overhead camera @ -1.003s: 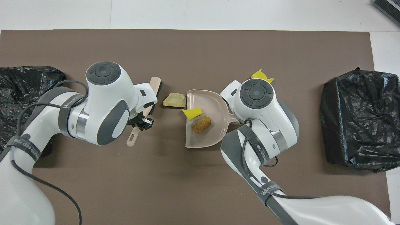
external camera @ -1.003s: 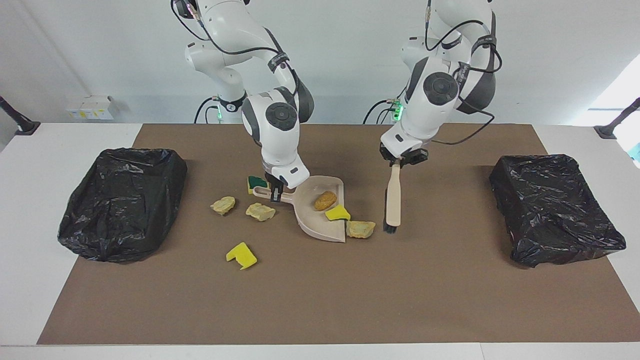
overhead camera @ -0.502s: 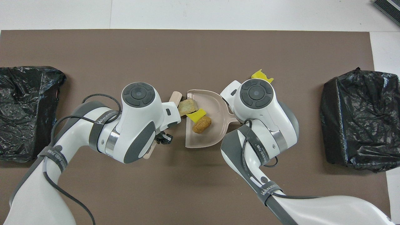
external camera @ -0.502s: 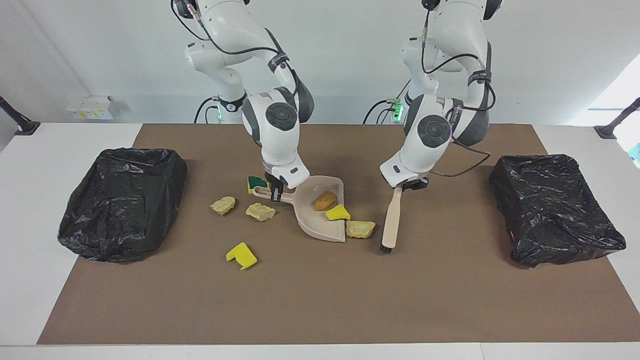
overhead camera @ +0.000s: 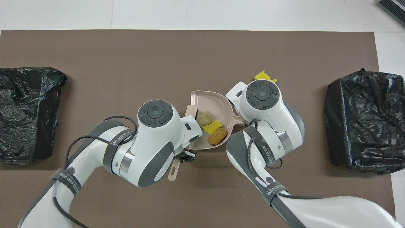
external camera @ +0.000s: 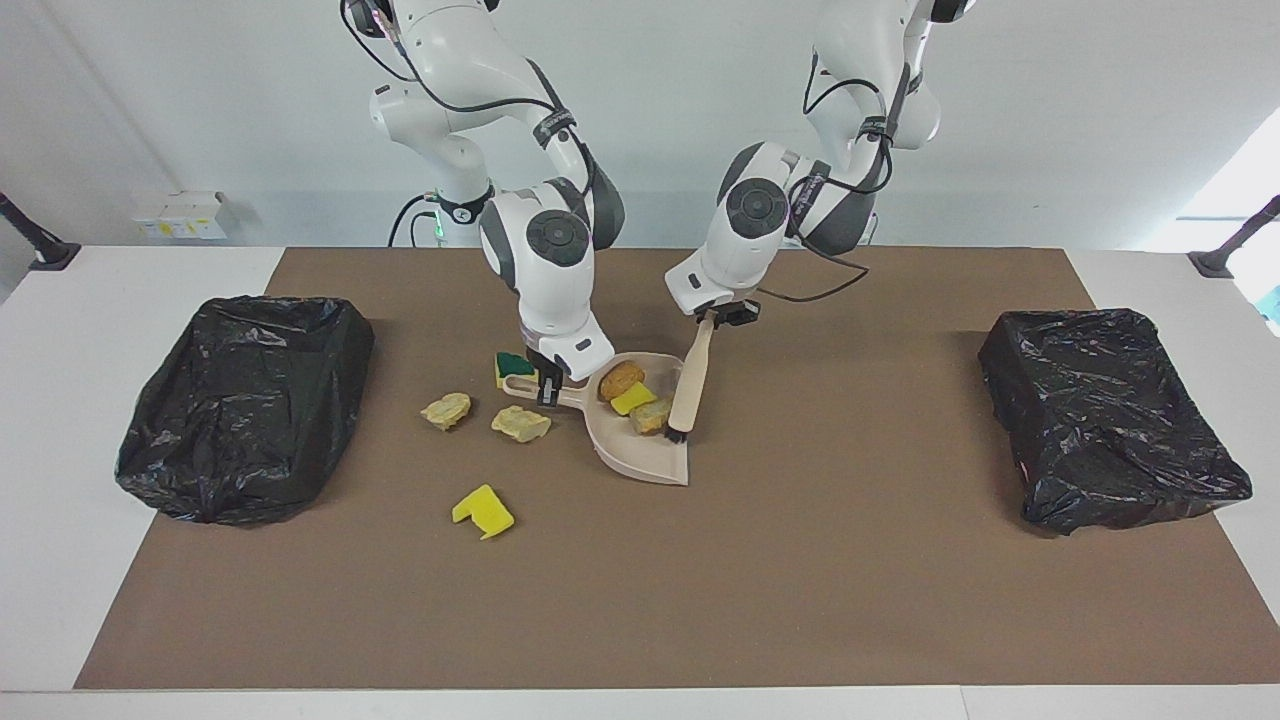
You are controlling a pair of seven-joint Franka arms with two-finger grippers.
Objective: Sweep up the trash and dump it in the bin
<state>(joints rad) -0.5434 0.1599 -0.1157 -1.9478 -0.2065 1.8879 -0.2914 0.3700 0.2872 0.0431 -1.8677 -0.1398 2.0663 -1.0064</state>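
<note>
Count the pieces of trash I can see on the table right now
7. Three in the dustpan: orange lump, yellow piece, tan lump. Four on the mat: green-topped sponge, two tan lumps, yellow piece.

I see both arms with glossy white shells and dark grey joint bands. Each wrist housing carries a round dark grey cap with a ring pattern. Black cables loop loosely along the upper links of both arms, held by black straps printed with white lettering. The left gripper (external camera: 712,316) and right gripper (external camera: 546,385) are black below white flanges. I note green lights glowing at the arm bases
</note>
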